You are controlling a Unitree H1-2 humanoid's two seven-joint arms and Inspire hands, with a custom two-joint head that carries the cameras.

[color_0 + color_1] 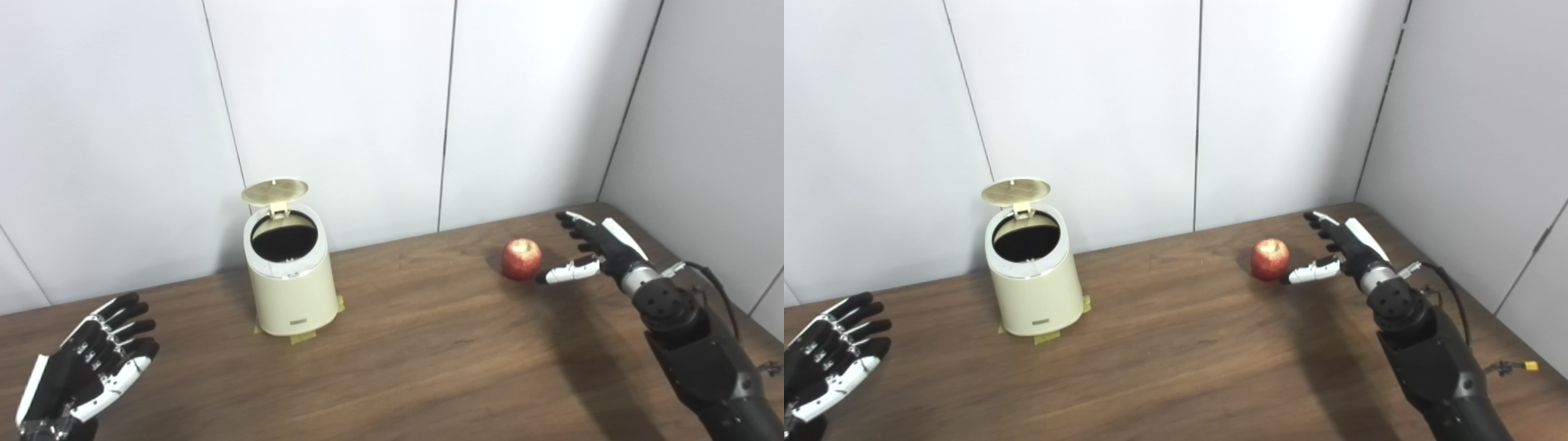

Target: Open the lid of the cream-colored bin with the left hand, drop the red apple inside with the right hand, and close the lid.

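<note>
Both hands, left [86, 367] and right [591, 248], spread empty; bin [291, 288] label unreadable, apple [521, 258] beside right.

Bright, even overhead light; soft shadows on table [429, 343]; pics slightly soft.

We see the cream-colored bin [291, 286] upright on the wooden surface [429, 355], its lid [275, 190] raised. Our right hand [591, 247], fingers spread, sits just beside the red apple [521, 259]. Our left hand [92, 367] hovers open, well apart.
</note>
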